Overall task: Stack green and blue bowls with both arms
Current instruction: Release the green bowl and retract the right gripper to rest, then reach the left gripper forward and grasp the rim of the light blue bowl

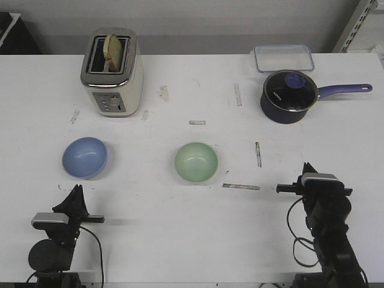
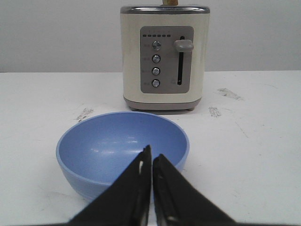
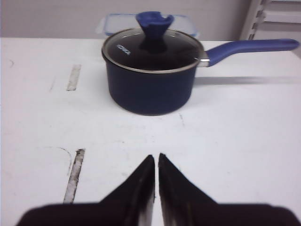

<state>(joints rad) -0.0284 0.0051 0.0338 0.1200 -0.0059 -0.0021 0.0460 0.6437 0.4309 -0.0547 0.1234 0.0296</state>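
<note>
Both black grippers at near table edge, jaws closed, nothing held: left gripper (image 1: 76,193), right gripper (image 1: 307,170). Smooth round periwinkle-blue bowl (image 1: 84,157) just ahead of left gripper; smooth round mint-green bowl (image 1: 196,162) at centre, well apart. Judged stage: none begun. Next: open left jaws, grasp blue bowl rim, carry toward green.

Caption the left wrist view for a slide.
Shut left gripper poised before the light periwinkle blue bowl, with a cream two-slot toaster behind on the white table.
</note>
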